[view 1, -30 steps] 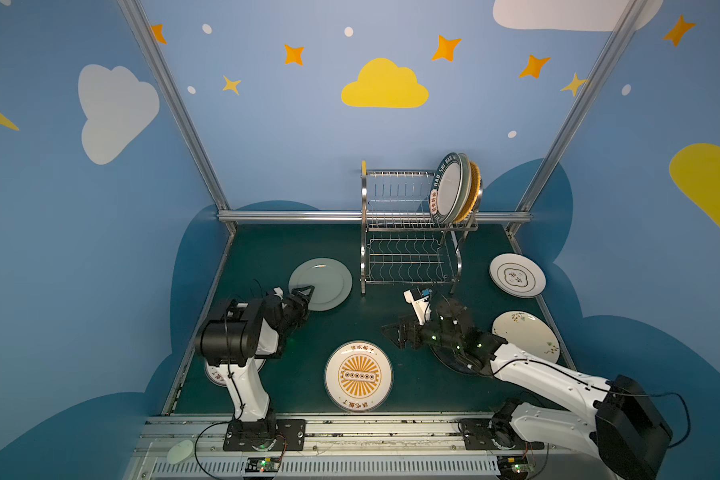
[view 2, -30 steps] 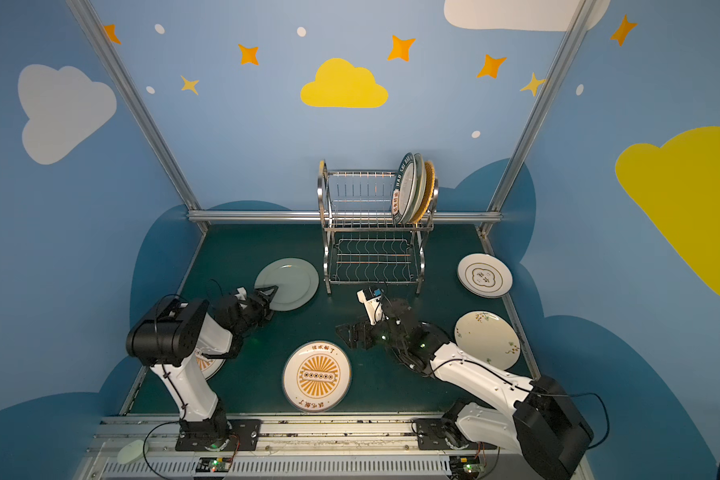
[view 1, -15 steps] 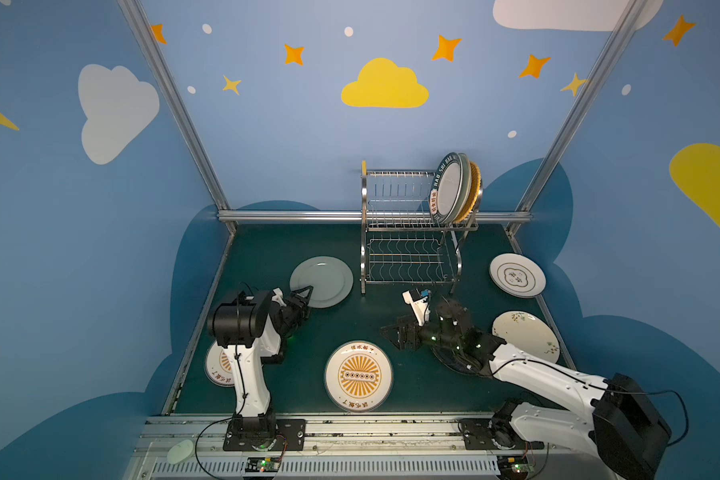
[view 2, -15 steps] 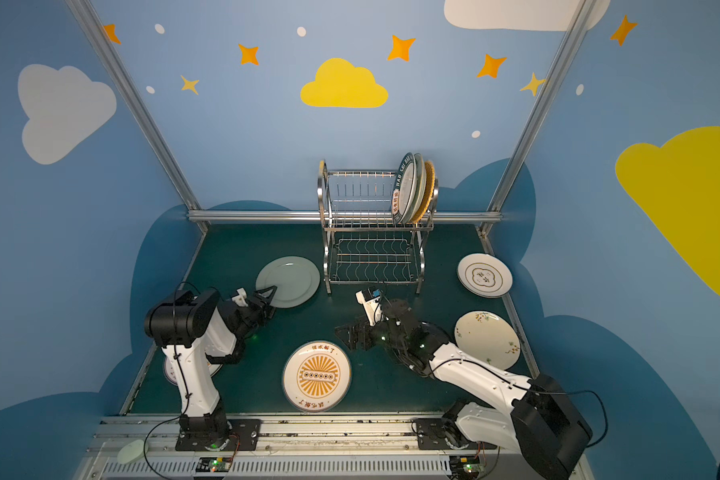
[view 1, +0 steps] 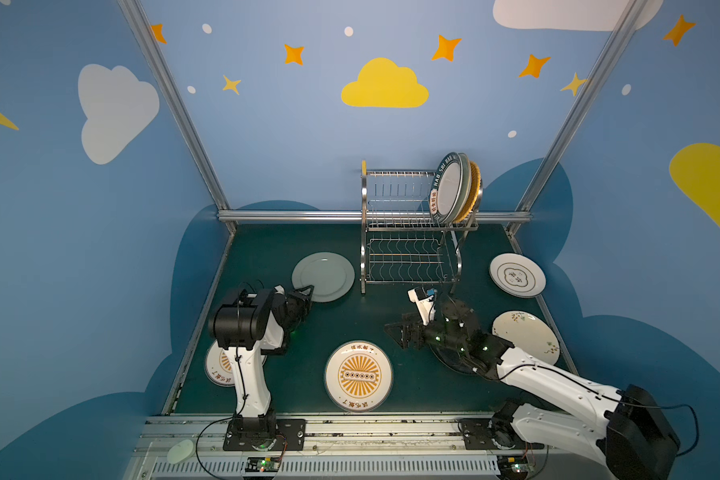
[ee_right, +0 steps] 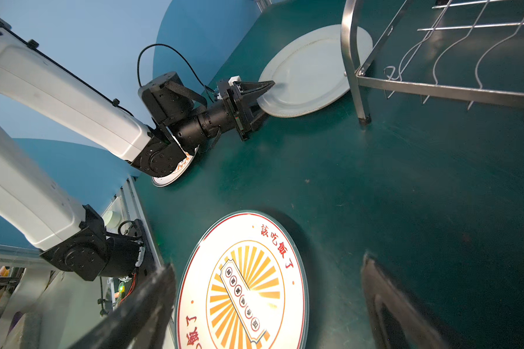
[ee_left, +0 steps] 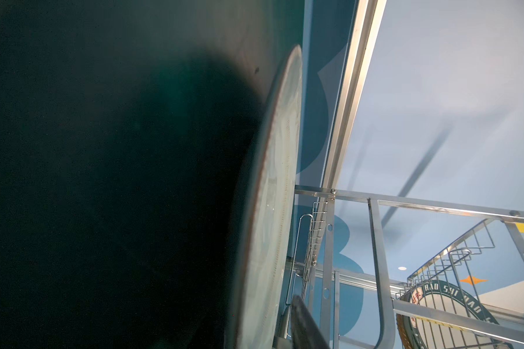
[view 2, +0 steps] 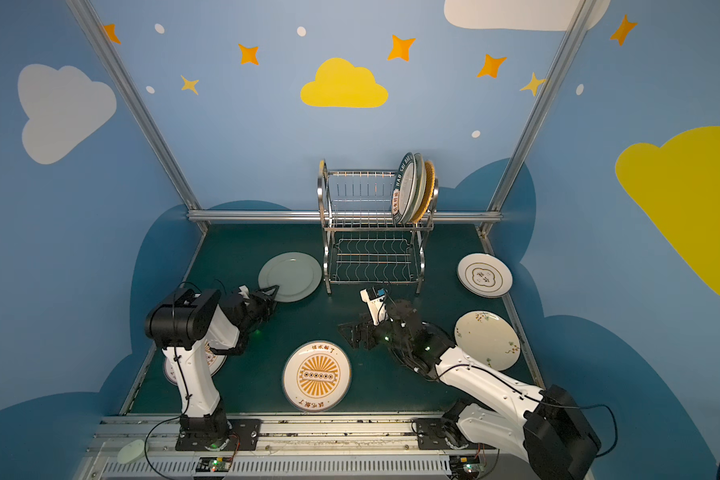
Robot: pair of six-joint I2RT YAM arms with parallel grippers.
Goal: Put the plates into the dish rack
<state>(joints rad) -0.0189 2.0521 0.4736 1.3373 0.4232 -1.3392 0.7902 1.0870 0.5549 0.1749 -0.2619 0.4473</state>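
Observation:
The grey-green plate lies flat left of the dish rack. My left gripper is closing on its near rim, one finger above and the other hidden below. Three plates stand in the rack's upper tier at the right, with the lettered dark-rim plate in front. My right gripper hangs open and empty well above the mat, beside the sunburst plate.
A second sunburst plate lies under my left arm. A white plate with a dark emblem and a floral plate lie at the right. A black plate lies under my right arm. The enclosure's metal rail runs behind the rack.
My left gripper's jaws have narrowed onto the grey-green plate's rim, and the left arm's elbow has swung to the right. The right arm has moved slightly.

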